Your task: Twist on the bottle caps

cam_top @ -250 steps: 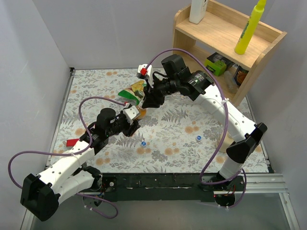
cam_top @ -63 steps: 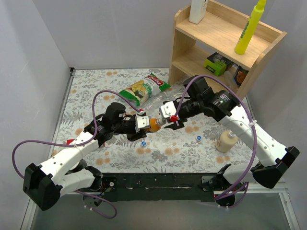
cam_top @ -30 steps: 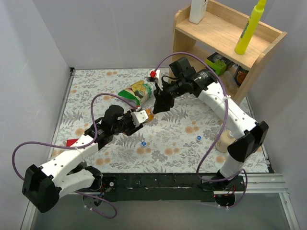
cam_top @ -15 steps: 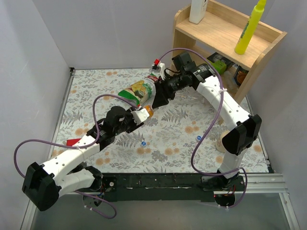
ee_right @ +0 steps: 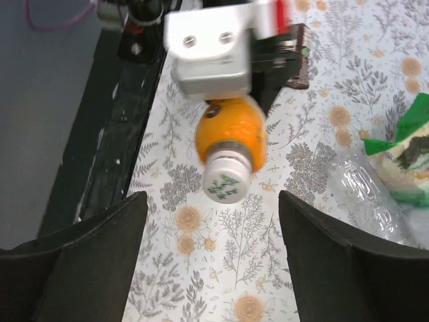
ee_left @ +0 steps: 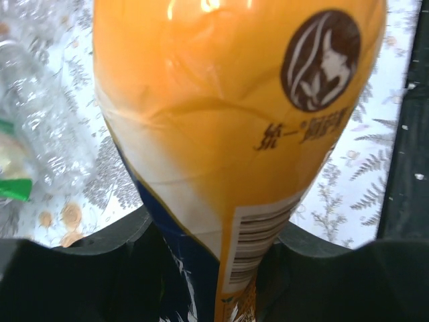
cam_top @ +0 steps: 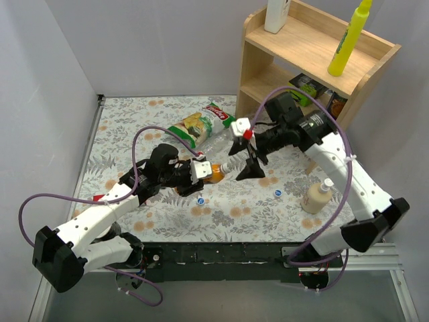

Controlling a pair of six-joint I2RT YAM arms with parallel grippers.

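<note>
The orange bottle [cam_top: 213, 172] hangs on its side over the middle of the surface [cam_top: 134, 127], clamped at its lower body by the left tool [cam_top: 204, 171]. A whitish cap [ee_right: 226, 180] with green marks sits on its neck and points at the right tool [cam_top: 247, 169]. That tool's fingers stand wide apart with nothing between them, just short of the cap.

A blue cap [cam_top: 200, 200] lies just on the near side of the bottle. A second blue cap [cam_top: 277, 193] lies further right, well apart from the first. A clear bottle [ee_right: 369, 188] lies on its side behind the orange one, against a green snack bag [cam_top: 193, 126].

Bare floral cloth runs to the left wall [cam_top: 47, 100] and along the back. The strip between the two blue caps and the black rail [cam_top: 221, 251] at the near edge is also open. The right side is tighter. A wooden shelf [cam_top: 258, 50] fills the far right corner close behind the right arm, and a cream pump bottle [cam_top: 316, 196] stands upright near the right edge.

The orange bottle's label shows a dark round emblem with a woman's profile. Beside it is a line of Chinese characters beginning 统一, and a barcode sits lower down. The snack bag has a red band with white script too small to read.
</note>
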